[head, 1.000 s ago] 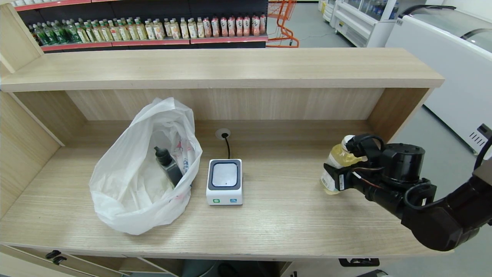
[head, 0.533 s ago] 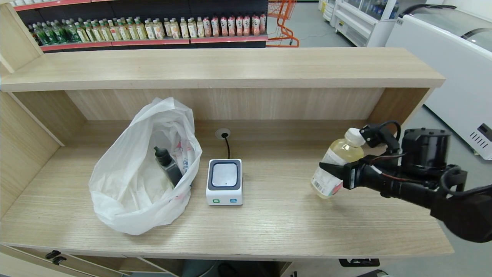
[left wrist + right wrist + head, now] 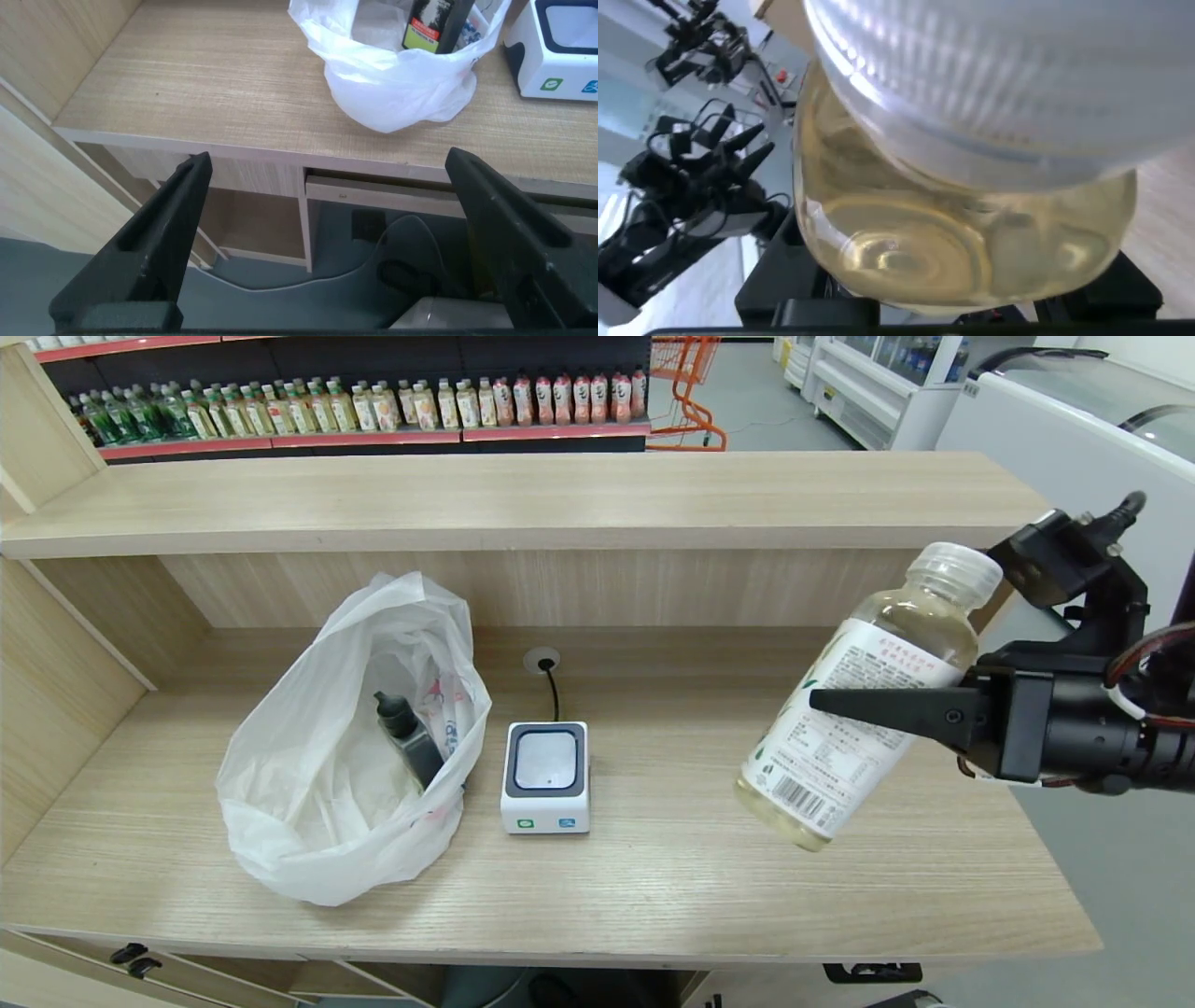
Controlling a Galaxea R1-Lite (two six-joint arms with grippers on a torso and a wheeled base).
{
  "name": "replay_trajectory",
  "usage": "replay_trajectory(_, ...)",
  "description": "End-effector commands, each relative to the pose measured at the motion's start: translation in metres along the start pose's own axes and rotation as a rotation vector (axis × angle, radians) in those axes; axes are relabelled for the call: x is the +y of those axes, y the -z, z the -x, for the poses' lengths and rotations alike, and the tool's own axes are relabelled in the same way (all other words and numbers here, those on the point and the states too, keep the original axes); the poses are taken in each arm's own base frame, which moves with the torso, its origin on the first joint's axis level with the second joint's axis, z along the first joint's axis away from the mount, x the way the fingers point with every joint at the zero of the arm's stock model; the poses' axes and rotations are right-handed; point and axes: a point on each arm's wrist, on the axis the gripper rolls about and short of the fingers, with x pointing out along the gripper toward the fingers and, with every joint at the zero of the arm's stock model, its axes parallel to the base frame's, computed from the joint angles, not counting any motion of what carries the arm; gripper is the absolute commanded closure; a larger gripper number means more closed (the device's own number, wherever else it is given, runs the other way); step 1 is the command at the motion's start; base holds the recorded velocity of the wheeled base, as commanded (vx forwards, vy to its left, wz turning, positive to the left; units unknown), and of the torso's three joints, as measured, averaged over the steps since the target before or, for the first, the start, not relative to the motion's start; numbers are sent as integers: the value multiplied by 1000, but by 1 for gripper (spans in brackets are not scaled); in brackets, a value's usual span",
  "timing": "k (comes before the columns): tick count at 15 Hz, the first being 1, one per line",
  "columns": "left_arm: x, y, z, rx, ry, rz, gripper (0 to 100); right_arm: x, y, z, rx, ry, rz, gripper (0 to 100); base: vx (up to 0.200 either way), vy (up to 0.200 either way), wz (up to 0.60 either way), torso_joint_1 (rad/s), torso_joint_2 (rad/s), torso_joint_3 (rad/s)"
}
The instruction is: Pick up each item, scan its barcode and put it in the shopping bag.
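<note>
My right gripper is shut on a clear bottle of pale yellow drink with a white cap and white label. It holds the bottle tilted in the air above the counter's right side, barcode end down. The right wrist view shows the bottle close up. The white barcode scanner sits mid-counter. The white shopping bag stands open left of the scanner, with a dark bottle inside. My left gripper is open, below the counter's front edge near the bag.
The wooden counter has a raised back shelf and side walls. A cable runs from the scanner to a hole at the back. A drawer front sits under the counter edge. Bare counter lies between scanner and bottle.
My right gripper has lifted the bottle off the counter, raising it high and tilting it. The bag, the scanner and the dark bottle have stayed put.
</note>
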Motion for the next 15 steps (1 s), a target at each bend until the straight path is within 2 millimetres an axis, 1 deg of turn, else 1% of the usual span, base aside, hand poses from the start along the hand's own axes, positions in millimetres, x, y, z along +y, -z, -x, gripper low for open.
replay_trajectory(1, 0, 0, 0, 0, -1, 0, 0, 16, 1, -3, 11, -59, -2, 100, 0, 0, 0, 0, 0, 0)
replay_trajectory(4, 0, 0, 0, 0, -1, 0, 0, 27, 2, -10, 23, -107, -8, 100, 0, 0, 0, 0, 0, 0)
replay_trajectory(5, 0, 0, 0, 0, -1, 0, 0, 30, 5, -15, 36, -127, 3, 100, 0, 0, 0, 0, 0, 0)
replay_trajectory(8, 0, 0, 0, 0, 0, 0, 0, 37, 6, -14, 42, -147, 6, 100, 0, 0, 0, 0, 0, 0)
replay_trajectory(12, 0, 0, 0, 0, 0, 0, 0, 42, 11, -20, 82, -142, -22, 100, 0, 0, 0, 0, 0, 0)
replay_trajectory(15, 0, 0, 0, 0, 0, 0, 0, 44, 10, -16, 113, -127, -52, 100, 0, 0, 0, 0, 0, 0)
